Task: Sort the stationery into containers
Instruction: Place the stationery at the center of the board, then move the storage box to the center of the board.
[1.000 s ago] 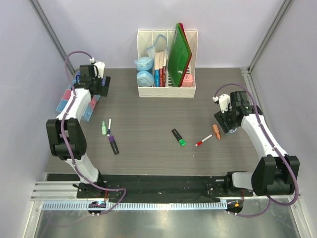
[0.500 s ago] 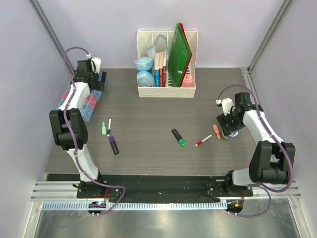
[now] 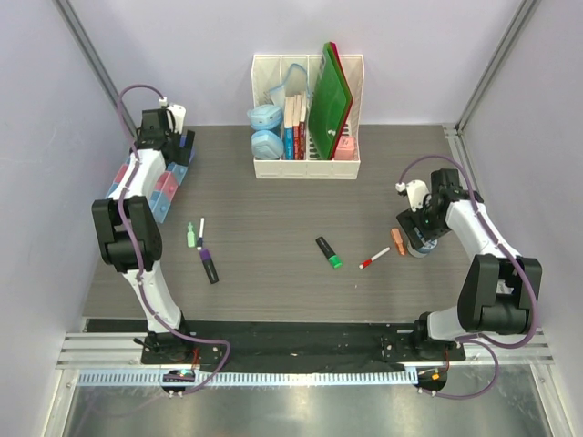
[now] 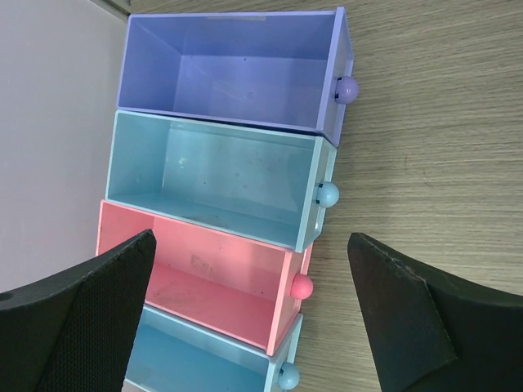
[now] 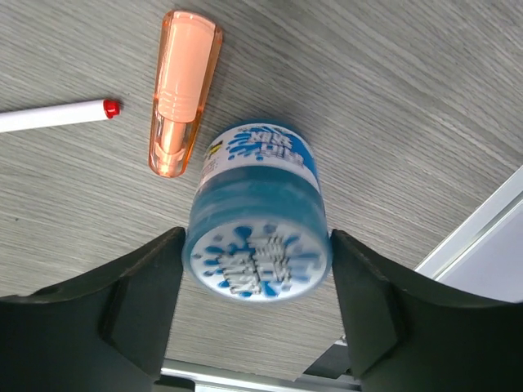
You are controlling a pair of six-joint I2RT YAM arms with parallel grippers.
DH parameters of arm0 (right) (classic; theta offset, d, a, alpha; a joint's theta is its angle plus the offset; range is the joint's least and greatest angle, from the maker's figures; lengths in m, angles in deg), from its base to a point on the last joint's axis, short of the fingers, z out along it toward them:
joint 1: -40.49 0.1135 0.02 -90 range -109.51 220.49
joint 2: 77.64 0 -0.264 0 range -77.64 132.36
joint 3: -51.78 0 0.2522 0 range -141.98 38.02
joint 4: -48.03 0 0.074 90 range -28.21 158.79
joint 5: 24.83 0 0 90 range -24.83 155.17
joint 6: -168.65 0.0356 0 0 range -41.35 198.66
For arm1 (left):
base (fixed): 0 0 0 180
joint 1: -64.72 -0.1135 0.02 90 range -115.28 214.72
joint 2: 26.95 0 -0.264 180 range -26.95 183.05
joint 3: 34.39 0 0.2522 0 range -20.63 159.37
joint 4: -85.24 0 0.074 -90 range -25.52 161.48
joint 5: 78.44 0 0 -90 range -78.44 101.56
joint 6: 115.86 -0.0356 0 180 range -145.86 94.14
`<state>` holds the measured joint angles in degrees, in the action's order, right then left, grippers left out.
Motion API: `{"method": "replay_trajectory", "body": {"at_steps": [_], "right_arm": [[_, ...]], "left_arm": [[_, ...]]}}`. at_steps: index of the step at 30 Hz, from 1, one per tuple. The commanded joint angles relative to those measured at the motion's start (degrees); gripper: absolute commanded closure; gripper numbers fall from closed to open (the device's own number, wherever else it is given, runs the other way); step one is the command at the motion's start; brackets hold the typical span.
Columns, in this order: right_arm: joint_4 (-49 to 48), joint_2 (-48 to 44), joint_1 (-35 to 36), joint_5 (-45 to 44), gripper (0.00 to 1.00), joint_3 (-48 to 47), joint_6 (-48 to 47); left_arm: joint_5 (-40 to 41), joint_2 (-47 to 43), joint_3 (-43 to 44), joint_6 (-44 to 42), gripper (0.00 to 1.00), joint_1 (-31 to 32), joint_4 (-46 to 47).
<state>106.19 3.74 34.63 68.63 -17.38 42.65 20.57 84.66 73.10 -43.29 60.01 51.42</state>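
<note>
While the left gripper hangs over the far-left tray row, its fingers are spread wide and hold nothing.

Containers, far to near, long sides touching:
- purple tray: bare floor.
- light blue tray: bare floor.
- pink tray: bare floor where it shows.
- second light blue tray: mostly cut off by the frame edge, so its contents cannot be told.

All stationery lies on the table:
- Right side: the blue-lidded pot sits between the right gripper's fingers, its lid facing the wrist camera. The fingers flank it closely on both sides, but whether they press it cannot be told.
- An orange piece lies just left of the pot, with a white pen with a red cap further left.
- Centre: a black marker with a green end.
- Near left: a mint highlighter, a white pen with a blue cap and a black marker with a purple end, close together and well apart from the trays.
</note>
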Motion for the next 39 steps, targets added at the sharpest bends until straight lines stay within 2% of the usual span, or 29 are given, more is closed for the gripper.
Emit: {"method": "replay_trajectory", "body": {"at_steps": [1,6,12,20,27,39], "right_arm": [[-1.69,-2.54,-0.28,-0.12,0.17,-4.01,0.50],[-1.25,-3.07,-0.28,-0.83,0.08,-5.77,1.82],[-0.37,-7.20,-0.28,1.10,0.08,-8.14,3.14],[1.39,-11.24,-0.28,2.77,0.08,-11.05,4.37],[2.09,-13.88,-0.28,3.57,0.09,-12.10,4.54],[2.62,-15.11,-0.28,5.06,0.09,-11.40,4.98]], "left_arm": [[1.00,0.36,2.42,-0.94,0.00,-0.65,2.91],[1.00,0.27,2.07,-1.03,0.00,-0.74,3.79],[5.82,0.62,2.94,0.11,0.00,-1.18,6.08],[10.49,6.95,11.46,1.52,0.00,-1.44,2.65],[9.97,13.54,17.62,-0.14,0.00,-1.44,1.60],[7.86,20.92,22.63,-3.48,0.00,-0.83,3.18]]}}
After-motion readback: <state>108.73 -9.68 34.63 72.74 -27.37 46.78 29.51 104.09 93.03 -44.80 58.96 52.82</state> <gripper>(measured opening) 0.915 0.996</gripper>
